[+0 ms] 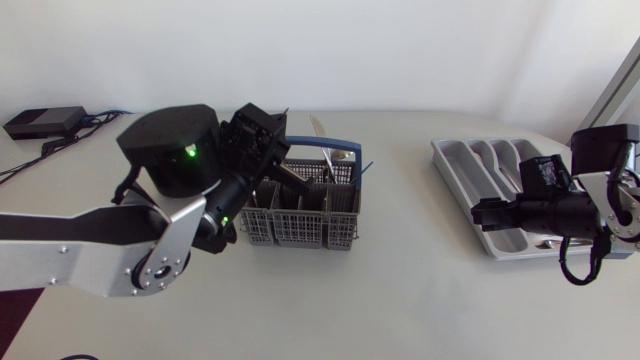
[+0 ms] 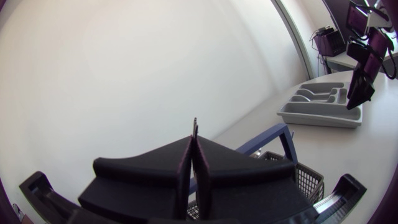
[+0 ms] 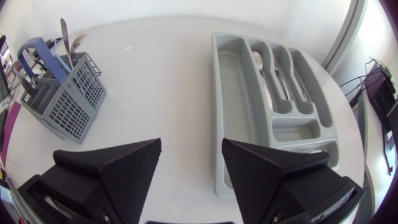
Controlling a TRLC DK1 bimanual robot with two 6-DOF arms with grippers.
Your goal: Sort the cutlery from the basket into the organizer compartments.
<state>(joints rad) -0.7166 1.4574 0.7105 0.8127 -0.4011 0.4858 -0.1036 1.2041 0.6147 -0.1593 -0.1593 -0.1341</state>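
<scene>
Two grippers logged.

Left gripper (image 2: 194,148): fingers pressed flat together, clamped on a thin metal strip (image 2: 194,126) seen edge-on. The kind of cutlery cannot be determined. The strip's long axis follows the fingers, and its tip points straight ahead past the fingertips. Directly beneath this gripper is the grey lattice basket (image 2: 308,178). Its blue handle (image 2: 274,138) arches just under and ahead of the fingers.

Right gripper (image 3: 191,148): fingers spread wide and released, with only bare table (image 3: 161,81) under and ahead of the gap. The basket sits ahead of it, well off to the left-finger side. The organizer (image 3: 237,106) sits ahead on the right-finger side, its near end partly hidden behind the right finger.

Basket contents (right wrist view):
- A knife (image 3: 64,31) stands on end, blade up, leaning slightly.
- Just beside it is an upright spoon (image 3: 76,41), bowl up.
- More handles show in the compartments farther from the gripper, too small to identify.

Organizer: a grey tray whose long slots run away from the right gripper, roughly parallel with its fingers.
- The wide slot nearest the finger gap shows bare grey floor.
- The next slot outward holds a lying spoon (image 3: 260,62), set lengthwise with its bowl end away from the gripper.
- The slot beyond that holds more metal, also lengthwise, kind unclear.
- The short cross compartment at the near end is partly covered by the right finger.
</scene>
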